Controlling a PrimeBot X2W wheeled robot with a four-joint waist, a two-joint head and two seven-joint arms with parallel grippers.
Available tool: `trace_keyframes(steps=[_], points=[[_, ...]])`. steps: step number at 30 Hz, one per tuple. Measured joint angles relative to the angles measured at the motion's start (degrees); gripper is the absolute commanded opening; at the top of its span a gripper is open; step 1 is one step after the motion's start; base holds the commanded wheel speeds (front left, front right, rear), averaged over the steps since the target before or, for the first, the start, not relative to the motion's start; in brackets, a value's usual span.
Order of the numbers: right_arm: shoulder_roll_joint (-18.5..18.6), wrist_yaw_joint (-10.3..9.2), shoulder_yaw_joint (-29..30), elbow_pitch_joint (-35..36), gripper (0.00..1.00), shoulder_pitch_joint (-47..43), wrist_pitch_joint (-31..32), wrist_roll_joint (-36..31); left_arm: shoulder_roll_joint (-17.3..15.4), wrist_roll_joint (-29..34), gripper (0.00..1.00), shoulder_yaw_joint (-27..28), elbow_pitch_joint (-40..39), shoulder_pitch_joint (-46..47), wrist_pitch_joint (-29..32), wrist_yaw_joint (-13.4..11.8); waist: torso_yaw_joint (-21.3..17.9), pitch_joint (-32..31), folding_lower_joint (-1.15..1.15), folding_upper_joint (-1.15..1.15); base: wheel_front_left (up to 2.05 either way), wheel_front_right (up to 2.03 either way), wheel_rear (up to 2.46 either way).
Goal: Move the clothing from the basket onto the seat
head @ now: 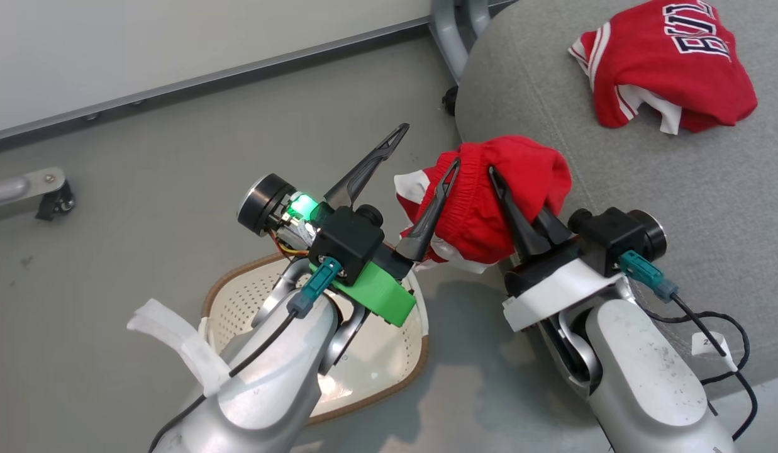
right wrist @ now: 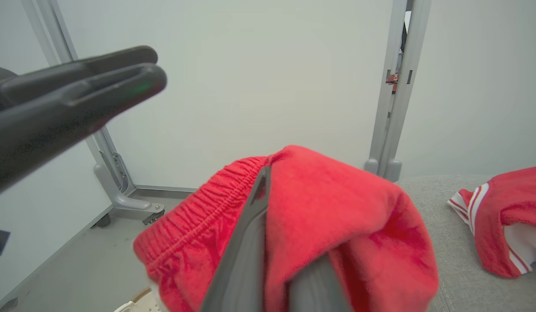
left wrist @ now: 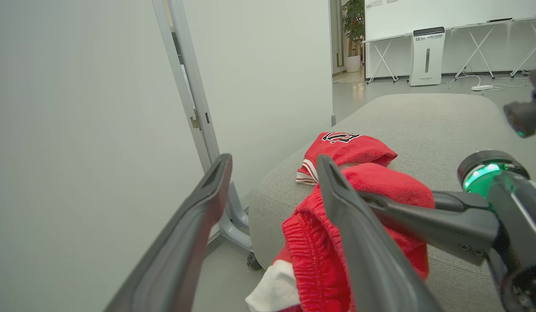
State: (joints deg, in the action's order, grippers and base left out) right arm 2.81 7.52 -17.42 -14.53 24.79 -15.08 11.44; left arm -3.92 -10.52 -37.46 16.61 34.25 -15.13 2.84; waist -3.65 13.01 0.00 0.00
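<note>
Pinching the shorts (head: 527,170) with the right gripper (head: 499,182), fingers shut on red cloth draping over one tip. Spreading the left gripper (head: 430,145) to its widest, holding nothing, one finger lying just beside the elastic waistband, the other pointing out over the floor (head: 175,157). Occupying the upper right of the head view: the seat (head: 678,189), grey and woven, standing on that floor. Sitting on the floor near the seat's edge, partly hidden under the left arm (head: 269,377): the basket (head: 420,352), cream, perforated, brown-rimmed. Lying crumpled on the seat, well apart from the grippers, lettering facing up: the jersey (head: 665,69). Hanging at the seat's near edge, above the gap between seat and basket: the shorts, white lining showing at the bottom; resting on the cushion or not, impossible to tell.
</note>
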Motion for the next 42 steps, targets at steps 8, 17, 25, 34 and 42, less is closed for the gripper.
trace_keyframes(steps=[8,17,25,34,42], points=[[0.1,0.0,5.0,2.7,0.0,-3.0,0.0,-1.3,-0.7,0.5,1.0,0.1,1.0,-0.4,0.0,0.3,-5.9,0.9,0.0,0.0,0.0,0.0,0.0],[0.1,0.0,9.7,5.6,0.0,-6.9,0.0,-1.6,-1.2,0.9,1.0,-0.2,2.0,-0.4,0.0,0.8,-12.4,2.2,0.0,0.0,0.0,0.0,0.0],[0.1,0.0,12.9,7.4,0.0,-9.2,0.0,-1.8,-1.1,0.9,1.0,0.1,1.9,-0.3,0.0,0.9,-15.4,3.7,0.0,0.0,0.0,0.0,0.0],[0.7,0.0,17.5,9.9,0.0,-3.4,0.0,-2.0,-2.2,1.1,1.0,1.3,1.2,-0.5,0.0,0.7,-15.1,5.4,0.0,0.0,0.0,0.0,0.0],[3.8,0.0,22.1,10.9,0.0,9.0,0.0,-2.5,-2.3,1.8,1.0,1.4,0.6,-0.2,0.0,0.7,-13.4,8.8,0.0,0.0,0.0,0.0,0.0]])
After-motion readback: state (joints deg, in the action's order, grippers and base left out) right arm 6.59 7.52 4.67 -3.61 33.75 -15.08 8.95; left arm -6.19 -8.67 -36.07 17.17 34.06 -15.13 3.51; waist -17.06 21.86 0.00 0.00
